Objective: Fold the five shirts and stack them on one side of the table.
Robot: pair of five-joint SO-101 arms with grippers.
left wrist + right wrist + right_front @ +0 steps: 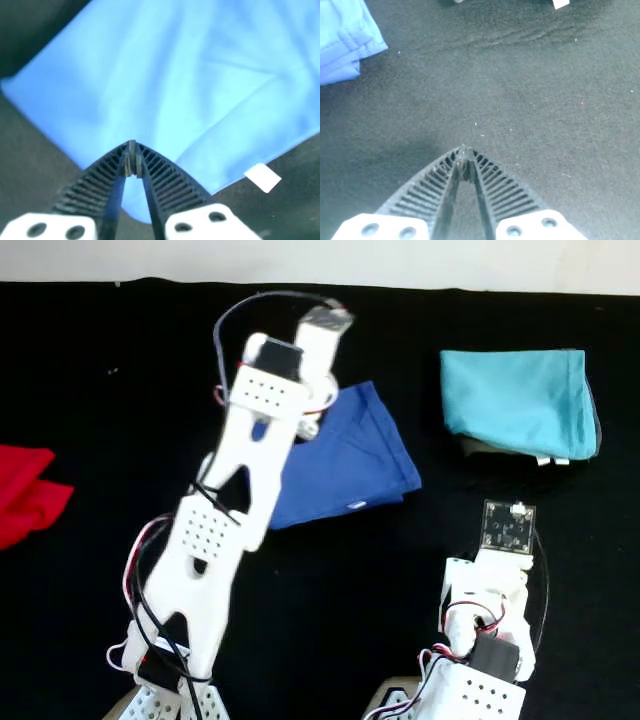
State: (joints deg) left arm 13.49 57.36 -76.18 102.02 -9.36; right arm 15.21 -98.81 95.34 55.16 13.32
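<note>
A folded blue shirt [345, 455] lies in the middle of the black table [330, 580]. My left arm stretches over its left part, and my left gripper [131, 152] stands shut just above the blue shirt [190, 75], with nothing seen between the tips. A white tag [262, 177] sticks out at the shirt's edge. A folded teal shirt [520, 400] lies at the back right, on something dark. A crumpled red shirt [25, 495] sits at the left edge. My right gripper [463, 150] is shut over bare table, apart from the blue shirt's corner [345, 40].
My right arm [490, 640] is folded back near the front edge, on the right. Bare black cloth lies between the blue and red shirts and along the front. A white wall runs behind the table.
</note>
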